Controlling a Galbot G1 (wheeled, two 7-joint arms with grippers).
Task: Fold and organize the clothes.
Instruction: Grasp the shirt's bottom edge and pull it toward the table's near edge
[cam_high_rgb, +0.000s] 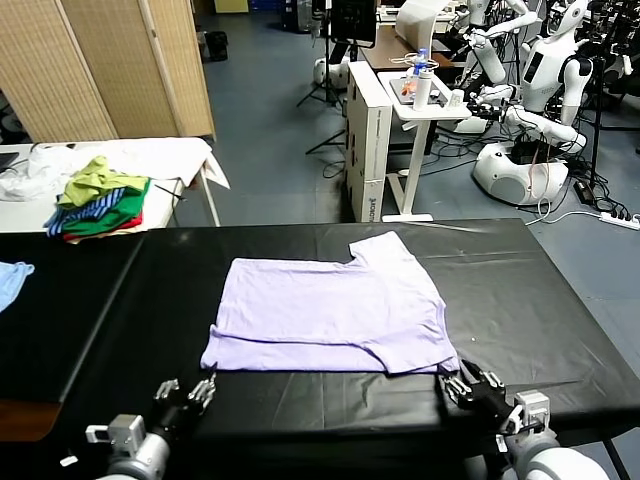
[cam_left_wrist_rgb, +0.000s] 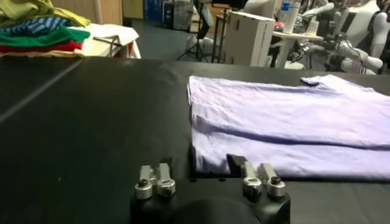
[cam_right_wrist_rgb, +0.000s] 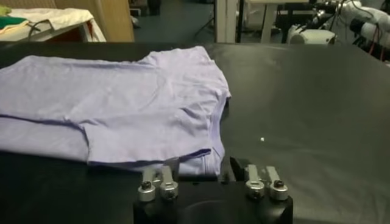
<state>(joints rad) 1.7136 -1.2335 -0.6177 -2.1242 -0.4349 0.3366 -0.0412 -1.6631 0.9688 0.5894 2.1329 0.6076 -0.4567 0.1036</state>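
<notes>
The clothes, one pale lavender T-shirt (cam_high_rgb: 330, 310), lie flat on the black table (cam_high_rgb: 520, 290) with the lower part folded up and a sleeve toward the far right. My left gripper (cam_high_rgb: 190, 393) is at the shirt's near left corner. In the left wrist view it (cam_left_wrist_rgb: 200, 165) is open, and the corner of the shirt (cam_left_wrist_rgb: 286, 122) lies between its fingers. My right gripper (cam_high_rgb: 462, 383) is at the near right corner. In the right wrist view it (cam_right_wrist_rgb: 205, 167) is open too, with the collar of the shirt (cam_right_wrist_rgb: 122, 97) lying between its fingers.
A pile of green, yellow, striped and red clothes (cam_high_rgb: 100, 200) sits on a white table at the back left. A light blue garment (cam_high_rgb: 10, 280) lies at the black table's left edge. Desks and other robots (cam_high_rgb: 540, 90) stand beyond the table.
</notes>
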